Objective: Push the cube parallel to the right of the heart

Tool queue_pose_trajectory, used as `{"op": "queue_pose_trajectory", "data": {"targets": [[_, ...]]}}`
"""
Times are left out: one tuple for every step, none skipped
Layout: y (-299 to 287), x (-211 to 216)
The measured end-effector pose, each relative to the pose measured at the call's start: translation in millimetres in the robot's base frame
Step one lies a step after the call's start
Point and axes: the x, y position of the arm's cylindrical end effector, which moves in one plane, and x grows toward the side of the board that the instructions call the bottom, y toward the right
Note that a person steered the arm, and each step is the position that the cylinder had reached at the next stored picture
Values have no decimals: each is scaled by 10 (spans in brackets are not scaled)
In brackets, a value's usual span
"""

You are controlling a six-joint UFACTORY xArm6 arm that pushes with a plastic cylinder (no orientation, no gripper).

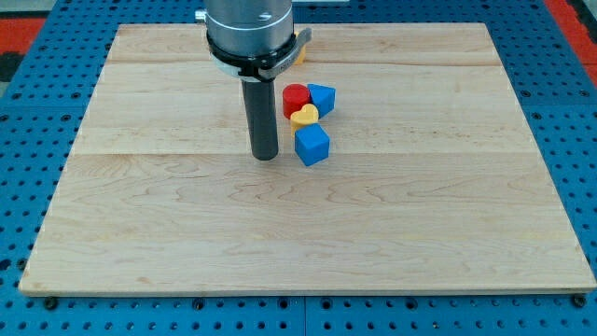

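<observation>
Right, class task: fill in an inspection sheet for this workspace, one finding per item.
Surface: pale wooden board on a blue perforated base.
Job's things: blue cube just below the yellow heart, apparently touching it.
Clutter: red block and a second blue block clustered above the heart; a yellow piece partly hidden behind the arm.
Hand: none fitted; my tip sits just to the view's left of the cube, a small gap between.
Cables: nothing seen.
Surroundings: red strip at the view's top right.
</observation>
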Motion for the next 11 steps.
{"op": "queue_pose_trajectory", "data": {"targets": [[334, 43], [519, 68], [597, -22], [792, -27], [834, -60], [841, -122], [1058, -104], [1226, -186], [1123, -281], [867, -579], [498, -657]]}}
